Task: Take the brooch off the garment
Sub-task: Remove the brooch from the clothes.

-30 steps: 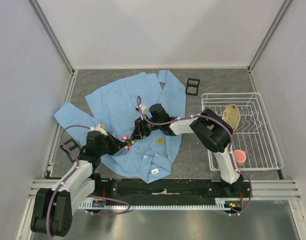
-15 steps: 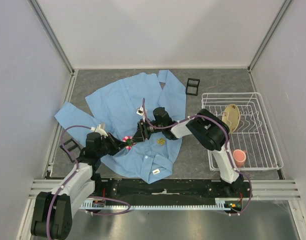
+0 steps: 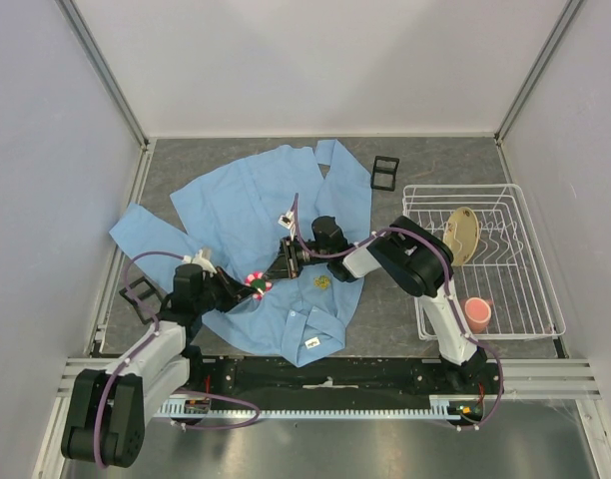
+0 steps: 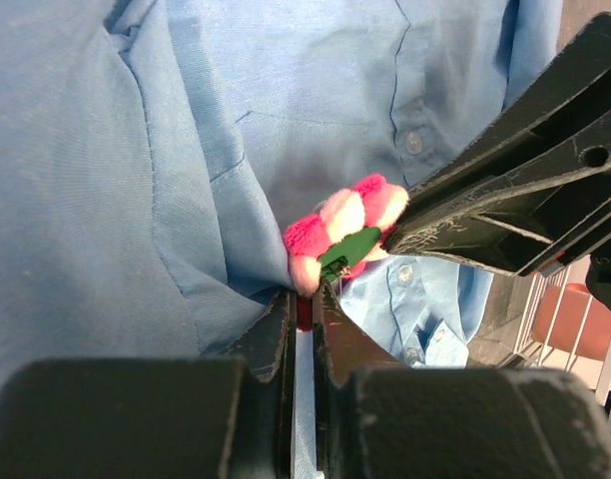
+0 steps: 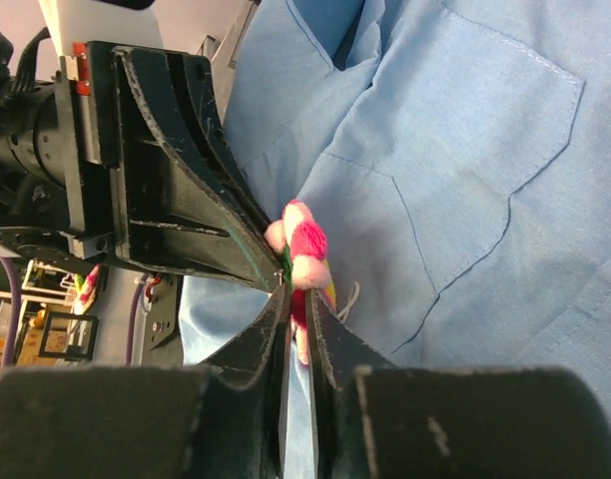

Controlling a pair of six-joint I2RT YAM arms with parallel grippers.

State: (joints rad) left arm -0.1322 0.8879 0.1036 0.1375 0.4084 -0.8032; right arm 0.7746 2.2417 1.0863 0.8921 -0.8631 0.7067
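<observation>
Here both arms stretch low over the garment (image 3: 241, 205), fingertips meeting; the left gripper (image 4: 304, 299) pinches the brooch (image 4: 345, 235) by its lower edge; the right gripper (image 5: 298, 314) clamps narrowly on it from the opposite side.

Two six-joint arms logged, left arm (image 3: 146, 349) and right arm (image 3: 425, 267): bulky matte black joint housings are alternated with smooth white-grey link shells. A thin purple cable (image 3: 146, 255) is run in loose loops along each arm from base to wrist. Left gripper (image 4: 304, 299) and right gripper (image 5: 296, 299) are fitted with flat, tapered black plastic fingers, webbed and ribbed on the outer faces and scuffed grey at the edges. A round hole is seen in one right finger web, and a small red tab on the left gripper's body.
</observation>
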